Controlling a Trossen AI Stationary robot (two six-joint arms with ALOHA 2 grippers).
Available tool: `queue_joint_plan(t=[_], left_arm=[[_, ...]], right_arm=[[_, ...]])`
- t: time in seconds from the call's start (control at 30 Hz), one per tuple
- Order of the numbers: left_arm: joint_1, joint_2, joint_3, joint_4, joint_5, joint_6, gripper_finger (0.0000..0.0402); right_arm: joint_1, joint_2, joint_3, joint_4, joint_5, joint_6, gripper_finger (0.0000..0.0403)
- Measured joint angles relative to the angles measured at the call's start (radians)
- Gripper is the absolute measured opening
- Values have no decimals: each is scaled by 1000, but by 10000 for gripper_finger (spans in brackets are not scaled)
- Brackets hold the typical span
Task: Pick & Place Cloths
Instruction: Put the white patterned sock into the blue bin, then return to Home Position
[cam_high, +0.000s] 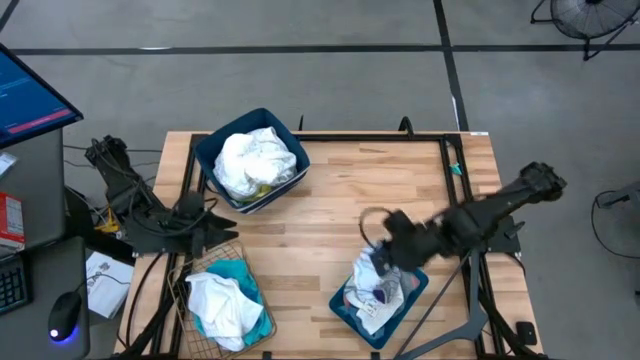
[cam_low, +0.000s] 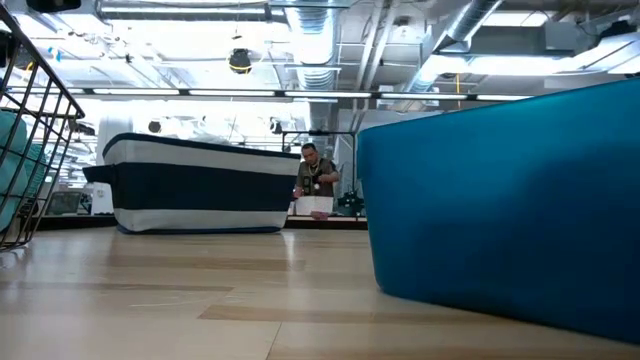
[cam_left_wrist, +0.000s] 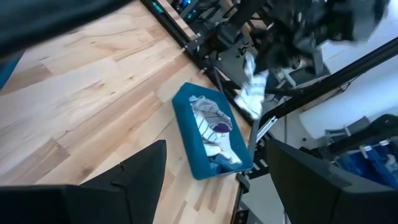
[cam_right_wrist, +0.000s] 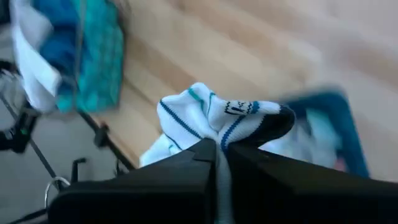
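My right gripper (cam_high: 383, 258) hangs over the far end of a small blue bin (cam_high: 345, 305) at the table's near right and is shut on a white sock with blue stripes (cam_right_wrist: 211, 115). That bin holds more small cloths, striped and white (cam_left_wrist: 211, 121). A wire mesh basket (cam_high: 178, 290) at the near left holds a turquoise garment (cam_high: 240, 272) with a white cloth (cam_high: 222, 305) on it. A dark blue bin (cam_high: 205, 150) at the far left is filled with white cloth (cam_high: 255, 160). My left gripper (cam_left_wrist: 214, 186) waits open at the table's left edge. My right gripper pinches the sock between its two shut fingers (cam_right_wrist: 249, 165), at a bunched fold of the fabric (cam_right_wrist: 219, 142). In the left wrist view the sock (cam_left_wrist: 252, 93) hangs slack below the fingers, lifted clear above the small blue bin.
Bare wooden table lies between the three containers, mostly at the middle and far right. The black frame rail (cam_high: 370, 137) runs along the far edge. In the low view the small bin's wall (cam_low: 500, 200) fills the right, and a person (cam_low: 315, 175) stands far behind the table.
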Motion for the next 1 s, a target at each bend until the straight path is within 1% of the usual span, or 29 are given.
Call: queue_joint_plan(t=[0.07,0.17,0.23,0.33,0.43,0.57,0.67,0.73,0.87,1.0], left_arm=[[0,-17,0,0,0,0,257],[0,-39,0,0,-1,0,257],[0,-51,0,0,-4,0,257],[0,-63,0,0,-5,0,257],[0,-70,0,0,-5,0,257],[0,-77,0,0,-3,0,257],[0,-86,0,4,4,0,257],[0,-95,0,8,4,0,257],[0,-108,0,17,9,-2,257],[0,-105,0,61,65,-8,257]], right_arm=[[74,11,0,-35,2,97,7],[155,63,-1,-69,-4,236,8],[188,108,-1,-93,-31,307,10],[204,190,-1,-129,-54,377,11],[191,263,-2,-149,-61,384,12],[144,338,-1,-151,-144,301,26],[113,380,-1,-160,-236,222,57],[99,393,-1,-154,-271,172,85],[89,369,-2,-146,-279,106,159],[84,286,-1,-157,-267,72,238]])
